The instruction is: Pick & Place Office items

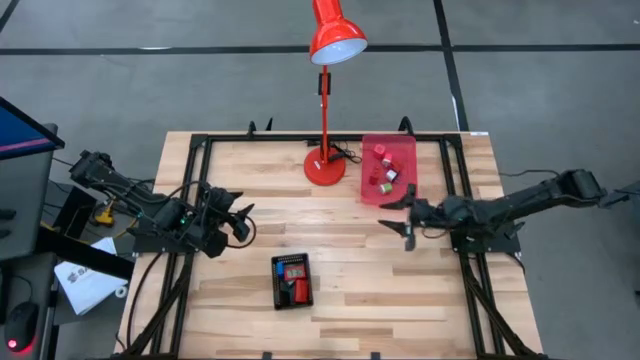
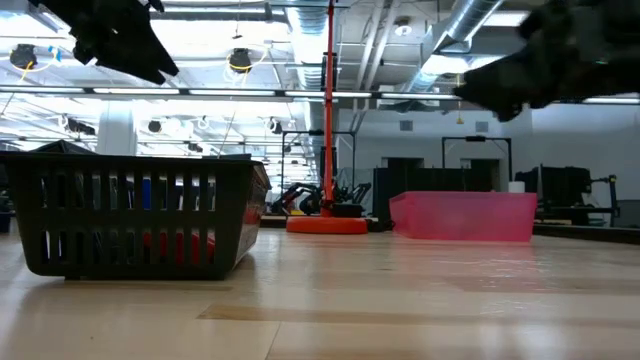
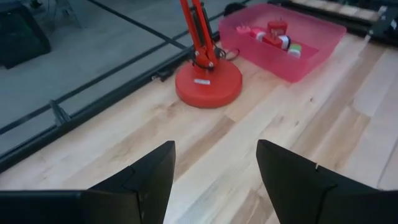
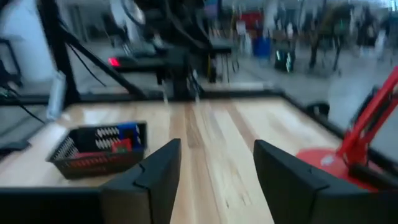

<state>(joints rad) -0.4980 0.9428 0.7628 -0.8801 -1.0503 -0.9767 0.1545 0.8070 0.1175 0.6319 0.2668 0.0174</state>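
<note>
Several small office items, red, pink, green and white [image 1: 384,172], lie in the translucent red tray [image 1: 404,153] at the table's far right; the left wrist view shows them too [image 3: 277,37]. More pieces, red and blue [image 1: 295,281], sit in the black basket [image 1: 278,290] near the table's middle front. My right gripper [image 1: 402,216] hangs open above the table just near of the red tray, holding nothing. My left gripper [image 1: 243,216] waits open at the table's left, raised, pointing toward the lamp.
A tall red desk lamp stands on its round base [image 1: 323,166] at the far middle, left of the red tray, its shade [image 1: 335,38] beyond the far edge. A black frame rail [image 1: 300,139] runs around the table. Bare wood [image 1: 340,235] lies between basket and tray.
</note>
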